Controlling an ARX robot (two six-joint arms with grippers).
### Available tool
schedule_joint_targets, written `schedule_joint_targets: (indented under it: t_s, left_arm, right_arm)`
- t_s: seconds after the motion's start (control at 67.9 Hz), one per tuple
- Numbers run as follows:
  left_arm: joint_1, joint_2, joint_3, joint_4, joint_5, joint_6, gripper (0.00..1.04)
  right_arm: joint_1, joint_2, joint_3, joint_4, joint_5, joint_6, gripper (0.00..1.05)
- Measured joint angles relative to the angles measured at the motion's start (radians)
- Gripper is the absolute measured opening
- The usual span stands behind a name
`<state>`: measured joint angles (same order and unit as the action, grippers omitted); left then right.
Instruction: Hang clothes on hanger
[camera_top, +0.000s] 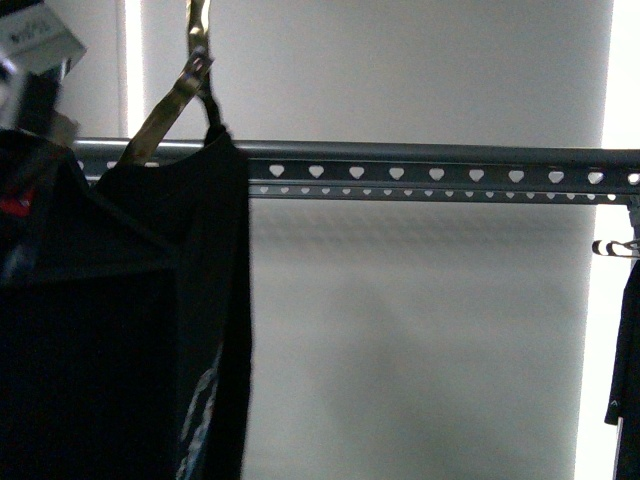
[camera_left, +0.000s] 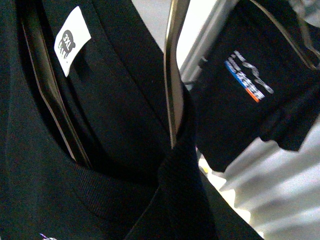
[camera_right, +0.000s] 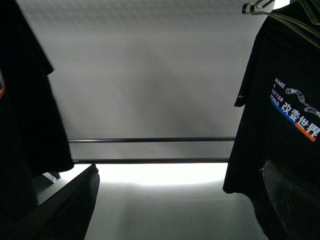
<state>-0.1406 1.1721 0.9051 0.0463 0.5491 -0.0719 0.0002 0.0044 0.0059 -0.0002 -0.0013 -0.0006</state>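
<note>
The clothes (camera_top: 150, 300), a black T-shirt with print low on its front, hang at the left on a coat hanger with a brass-coloured hook (camera_top: 195, 40) raised above the hanger (camera_top: 440, 172), a grey rail with heart-shaped holes. In the left wrist view the clothes' collar (camera_left: 100, 125) with a white 3XL label fills the picture. My left gripper (camera_left: 185, 200) is shut on the clothes, its jaws buried in black cloth. My right gripper (camera_right: 180, 200) is open and empty, facing a pale wall.
Another black garment (camera_top: 625, 370) with a tiny white triangle hangs at the rail's far right. The right wrist view shows a printed black shirt (camera_right: 285, 115) on a wire hanger and two thin horizontal bars (camera_right: 150, 140). Part of my left arm (camera_top: 30, 60) shows top left.
</note>
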Motion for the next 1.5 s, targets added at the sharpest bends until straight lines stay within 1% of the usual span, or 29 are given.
schedule_joint_targets:
  t_s: [0.074, 0.103, 0.118, 0.147, 0.162, 0.206, 0.236, 0.265, 0.294, 0.309, 0.353, 0.427, 0.501, 0.721, 1.148, 1.178, 1.207, 1.222, 1.266, 1.281, 1.31, 1.325, 1.34, 1.369, 1.384, 1.413, 1.443, 1.458, 1.502]
  left_arm:
    - [0.043, 0.031, 0.053, -0.024, 0.163, 0.112, 0.04]
    - [0.055, 0.041, 0.072, -0.039, 0.197, 0.156, 0.04]
    - [0.067, 0.051, 0.091, -0.060, 0.250, 0.204, 0.04]
    - [0.078, 0.063, 0.112, -0.086, 0.291, 0.257, 0.04]
    - [0.089, 0.073, 0.130, -0.111, 0.328, 0.330, 0.04]
    - [0.103, 0.092, 0.159, -0.161, 0.373, 0.412, 0.04]
    - [0.113, 0.116, 0.196, -0.232, 0.386, 0.517, 0.04]
    - [0.121, 0.144, 0.237, -0.308, 0.379, 0.641, 0.04]
    - [0.125, 0.164, 0.266, -0.357, 0.369, 0.691, 0.04]
    - [0.129, 0.184, 0.291, -0.401, 0.349, 0.770, 0.04]
    - [0.131, 0.222, 0.333, -0.470, 0.309, 0.869, 0.04]
    - [0.127, 0.279, 0.381, -0.523, 0.256, 0.996, 0.04]
    - [0.109, 0.333, 0.416, -0.485, 0.219, 1.072, 0.04]
    - [0.047, 0.373, 0.469, -0.338, 0.188, 1.181, 0.04]
    - [0.042, 0.374, 0.477, -0.333, 0.187, 1.192, 0.04]
    - [0.042, 0.374, 0.477, -0.333, 0.187, 1.192, 0.04]
    - [0.042, 0.374, 0.477, -0.333, 0.188, 1.192, 0.04]
    - [0.042, 0.374, 0.477, -0.333, 0.188, 1.192, 0.04]
    - [0.042, 0.375, 0.477, -0.333, 0.187, 1.192, 0.04]
    - [0.042, 0.375, 0.477, -0.333, 0.187, 1.192, 0.04]
    - [0.040, 0.375, 0.477, -0.333, 0.188, 1.193, 0.04]
    - [0.039, 0.375, 0.477, -0.333, 0.188, 1.193, 0.04]
    - [0.039, 0.375, 0.477, -0.333, 0.190, 1.193, 0.04]
    - [0.037, 0.375, 0.477, -0.333, 0.191, 1.193, 0.04]
    - [0.037, 0.375, 0.477, -0.333, 0.191, 1.193, 0.04]
    - [0.036, 0.375, 0.477, -0.333, 0.191, 1.193, 0.04]
    - [0.036, 0.375, 0.477, -0.333, 0.191, 1.193, 0.04]
    - [0.037, 0.375, 0.477, -0.333, 0.191, 1.193, 0.04]
    - [0.041, 0.375, 0.477, -0.333, 0.191, 1.194, 0.04]
  right_arm:
    - [0.000, 0.000, 0.000, 0.000, 0.000, 0.000, 0.97]
    - [0.000, 0.000, 0.000, 0.000, 0.000, 0.000, 0.97]
    - [0.000, 0.000, 0.000, 0.000, 0.000, 0.000, 0.97]
    - [0.000, 0.000, 0.000, 0.000, 0.000, 0.000, 0.97]
    - [0.000, 0.000, 0.000, 0.000, 0.000, 0.000, 0.97]
    - [0.000, 0.000, 0.000, 0.000, 0.000, 0.000, 0.97]
    - [0.000, 0.000, 0.000, 0.000, 0.000, 0.000, 0.97]
    - [0.000, 0.000, 0.000, 0.000, 0.000, 0.000, 0.97]
    - [0.000, 0.000, 0.000, 0.000, 0.000, 0.000, 0.97]
    - [0.000, 0.000, 0.000, 0.000, 0.000, 0.000, 0.97]
    - [0.000, 0.000, 0.000, 0.000, 0.000, 0.000, 0.97]
    - [0.000, 0.000, 0.000, 0.000, 0.000, 0.000, 0.97]
    - [0.000, 0.000, 0.000, 0.000, 0.000, 0.000, 0.97]
    - [0.000, 0.000, 0.000, 0.000, 0.000, 0.000, 0.97]
    - [0.000, 0.000, 0.000, 0.000, 0.000, 0.000, 0.97]
    - [-0.014, 0.009, 0.000, 0.010, -0.033, -0.003, 0.97]
    - [-0.046, 0.029, 0.002, 0.039, -0.142, -0.012, 0.97]
    - [-0.091, 0.062, 0.003, 0.080, -0.246, -0.029, 0.97]
    - [-0.179, 0.138, 0.018, 0.157, -0.419, -0.055, 0.97]
    - [-0.236, 0.195, 0.036, 0.208, -0.518, -0.068, 0.97]
    - [-0.296, 0.257, 0.059, 0.260, -0.613, -0.089, 0.97]
    - [-0.328, 0.293, 0.066, 0.273, -0.636, -0.093, 0.97]
    - [-0.384, 0.354, 0.104, 0.336, -0.743, -0.117, 0.97]
    - [-0.437, 0.400, 0.129, 0.370, -0.798, -0.132, 0.97]
    - [-0.485, 0.479, 0.177, 0.425, -0.886, -0.163, 0.97]
    - [-0.537, 0.571, 0.243, 0.459, -0.974, -0.203, 0.97]
    - [-0.560, 0.626, 0.290, 0.457, -1.023, -0.232, 0.97]
    - [-0.575, 0.680, 0.340, 0.441, -1.065, -0.256, 0.97]
    - [-0.584, 0.780, 0.439, 0.382, -1.128, -0.329, 0.97]
